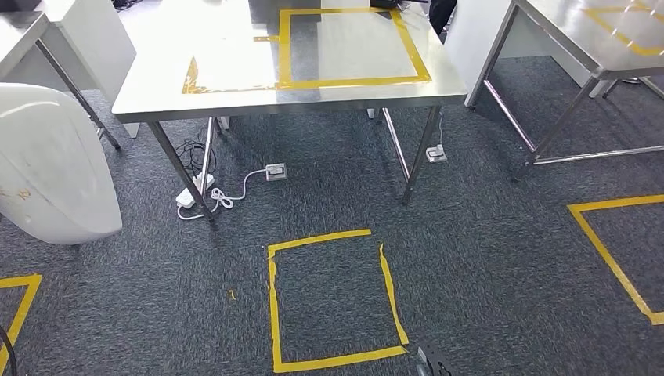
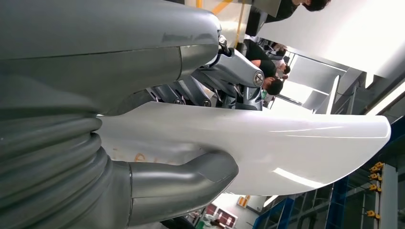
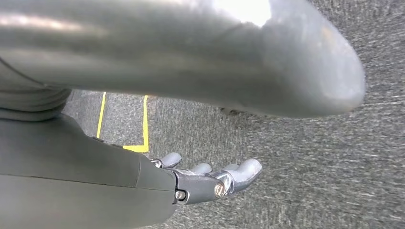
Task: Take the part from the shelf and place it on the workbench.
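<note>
Your left robot hand (image 2: 191, 138) is gripping the part, a white curved shell panel (image 2: 267, 143): thick grey thumb on one face, darker fingers (image 2: 234, 76) on the other, panel clamped between them. In the head view the same panel (image 1: 47, 164) sits at the left edge, off the surface, hanging over the carpet beside the near table leg.

Right robot hand (image 3: 210, 179) holds nothing. Fingers are extended and slightly apart, with grey carpet (image 3: 310, 167) and a yellow tape corner (image 3: 138, 143) behind it.

Ahead of you is the steel workbench surface (image 1: 235, 86) with a yellow tape rectangle (image 1: 352, 47) marked on top. Nothing of the panel touches it. Under it you have a white power strip (image 1: 194, 192) and cable on the carpet. A yellow tape square (image 1: 333, 301) is on the floor in front of the bench. A second steel table (image 1: 579, 39) stands to the right, well apart.

People are visible behind the panel in the left wrist view, blurred.
</note>
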Action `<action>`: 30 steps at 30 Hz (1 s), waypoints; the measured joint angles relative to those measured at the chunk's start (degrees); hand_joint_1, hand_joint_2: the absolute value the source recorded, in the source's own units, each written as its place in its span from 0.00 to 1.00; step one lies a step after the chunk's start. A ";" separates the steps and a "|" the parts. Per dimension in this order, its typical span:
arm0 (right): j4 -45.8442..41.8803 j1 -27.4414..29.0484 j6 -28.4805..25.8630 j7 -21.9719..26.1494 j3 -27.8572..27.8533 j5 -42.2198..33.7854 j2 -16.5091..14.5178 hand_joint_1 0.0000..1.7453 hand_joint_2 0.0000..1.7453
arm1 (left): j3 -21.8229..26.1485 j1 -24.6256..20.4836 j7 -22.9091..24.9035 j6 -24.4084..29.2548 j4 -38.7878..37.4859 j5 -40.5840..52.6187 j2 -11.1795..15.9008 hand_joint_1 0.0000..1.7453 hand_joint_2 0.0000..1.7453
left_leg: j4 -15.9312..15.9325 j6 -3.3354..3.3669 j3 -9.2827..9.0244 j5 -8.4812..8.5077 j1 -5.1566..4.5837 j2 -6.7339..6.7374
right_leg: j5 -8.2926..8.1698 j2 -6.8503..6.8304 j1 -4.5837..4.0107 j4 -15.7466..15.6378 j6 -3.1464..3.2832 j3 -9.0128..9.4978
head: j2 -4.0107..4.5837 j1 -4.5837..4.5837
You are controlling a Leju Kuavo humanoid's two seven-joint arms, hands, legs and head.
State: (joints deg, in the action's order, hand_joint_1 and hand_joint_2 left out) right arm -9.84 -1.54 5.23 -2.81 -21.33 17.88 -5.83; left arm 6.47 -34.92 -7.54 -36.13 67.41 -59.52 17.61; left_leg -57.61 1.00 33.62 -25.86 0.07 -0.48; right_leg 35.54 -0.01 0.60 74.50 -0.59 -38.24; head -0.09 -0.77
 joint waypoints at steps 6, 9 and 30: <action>0.04 0.63 -0.02 -0.09 -0.38 -0.12 0.00 0.00 0.00 | -0.02 0.08 0.20 0.01 -0.30 0.01 -0.49 1.00 1.00 | -0.28 -0.75 -5.49 -5.29 -0.25 -0.50 | -10.43 0.10 -0.36 -13.31 0.87 -1.69 | 0.00 -0.36; 0.05 0.63 0.00 -0.07 -0.45 -0.16 -0.02 0.00 0.00 | -0.11 0.05 0.27 0.04 -0.24 0.06 -0.79 1.00 1.00 | -0.78 -1.83 -7.17 -6.53 -0.39 -0.84 | -11.61 0.19 -0.51 -15.18 1.76 -0.35 | 0.00 -0.19; 0.11 0.25 0.01 0.11 -0.72 0.24 -0.14 0.00 0.00 | -0.76 -0.87 -0.22 -0.15 -1.60 0.59 0.48 1.00 1.00 | 0.20 -0.08 1.07 1.34 0.31 0.32 | -0.57 0.45 -0.09 0.91 -0.11 2.01 | 0.00 -0.09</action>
State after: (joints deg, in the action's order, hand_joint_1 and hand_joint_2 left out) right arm -9.73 -1.28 5.24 -2.70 -22.05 18.12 -5.97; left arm 5.71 -35.80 -7.76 -36.28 65.82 -58.93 18.09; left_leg -57.41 0.93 34.68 -24.52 0.39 -0.17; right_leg 34.98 0.44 0.51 75.41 -0.70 -36.24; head -0.09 -0.85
